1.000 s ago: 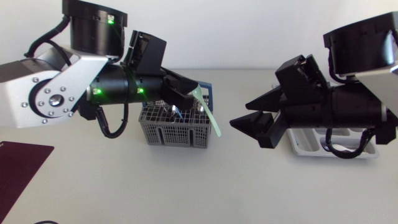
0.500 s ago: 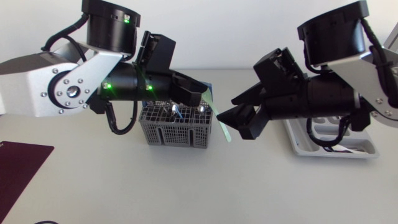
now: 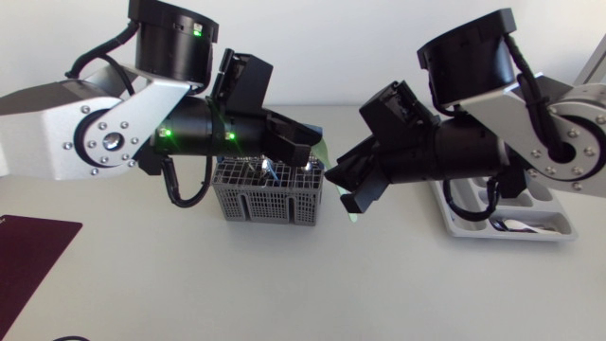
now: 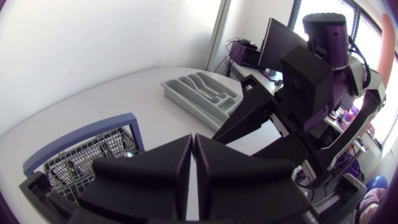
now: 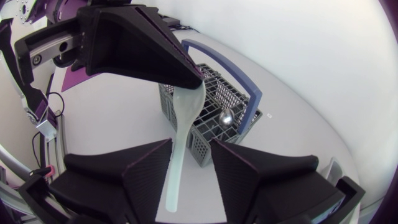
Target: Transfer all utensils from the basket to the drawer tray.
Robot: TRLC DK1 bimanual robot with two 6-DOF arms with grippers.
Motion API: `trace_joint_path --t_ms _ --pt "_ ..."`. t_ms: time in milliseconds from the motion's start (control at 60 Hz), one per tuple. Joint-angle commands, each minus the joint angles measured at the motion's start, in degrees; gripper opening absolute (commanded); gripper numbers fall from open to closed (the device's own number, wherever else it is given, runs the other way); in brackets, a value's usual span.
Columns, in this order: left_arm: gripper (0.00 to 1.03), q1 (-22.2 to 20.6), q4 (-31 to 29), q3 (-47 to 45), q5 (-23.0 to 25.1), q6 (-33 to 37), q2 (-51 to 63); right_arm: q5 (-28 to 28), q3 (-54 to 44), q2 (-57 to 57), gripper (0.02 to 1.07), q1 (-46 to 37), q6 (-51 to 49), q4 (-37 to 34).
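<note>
— Spoon (image 5: 182, 134) position?
— Pale green, bowl pinched in the left gripper (image 3: 308, 148) over the basket (image 3: 270, 201); right gripper (image 5: 189, 163) gapes around its handle.
— Risk?
— Early release drops it short of the drawer tray (image 3: 464, 224).

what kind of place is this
Probably a robot test bench staged for a kitchen chore: a left arm and right arm at a white table, a cutlery basket, a drawer tray.

Silver-grey screw-dotted links and black drum joints on left arm (image 3: 57, 123) and right arm (image 3: 568, 128), green lights on the left, looped black cables, matte black wedges for left pincer (image 3: 309, 150) and right pincer (image 3: 336, 187).
</note>
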Motion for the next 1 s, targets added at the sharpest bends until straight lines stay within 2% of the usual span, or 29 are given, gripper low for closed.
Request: trace_joint_path --t_ms 0,200,483,517,567,650,733,800,833,933,983 --pt "0.04 -0.42 -0.36 1.88 0.96 -1.87 1.12 0.52 1.38 1.02 0.33 0.48 -0.15 0.87" --pt "0.04 -0.33 -0.36 1.88 1.13 -1.96 1.03 0.43 1.30 1.02 0.18 0.56 -0.24 0.61" --pt "0.04 -0.24 -0.36 1.88 1.31 -2.13 0.59 0.08 1.03 1.29 0.13 0.48 -0.32 -0.01" --pt "0.06 -0.24 -0.36 1.88 1.31 -2.13 0.50 -0.10 0.94 1.29 0.13 0.48 -0.32 -0.01" --pt "0.14 -0.15 -0.36 2.06 1.31 -2.31 0.33 -0.28 0.94 1.29 0.13 0.48 -0.32 -0.10" --pt "0.16 -0.07 -0.36 2.24 1.31 -2.31 0.06 -0.80 0.77 1.20 0.13 0.56 -0.32 -0.45" --pt "0.30 0.20 -0.36 2.67 1.31 -2.31 -0.38 -1.15 0.77 1.20 0.13 0.39 -0.50 -0.89" --pt "0.52 0.64 -0.36 3.11 1.31 -2.31 -0.99 -1.59 0.50 1.20 0.13 0.12 -0.67 -1.15" --pt "0.60 0.90 -0.36 3.38 1.31 -2.31 -1.25 -2.12 0.50 1.20 0.13 -0.05 -0.85 -1.50" --pt "0.75 2.04 -0.27 4.26 1.31 -2.31 -2.40 -2.74 0.06 1.20 0.13 -0.40 -1.64 -2.12" --pt "0.79 2.83 -0.10 4.78 1.31 -2.31 -2.92 -2.91 -0.29 1.11 0.13 -0.84 -2.43 -2.65"
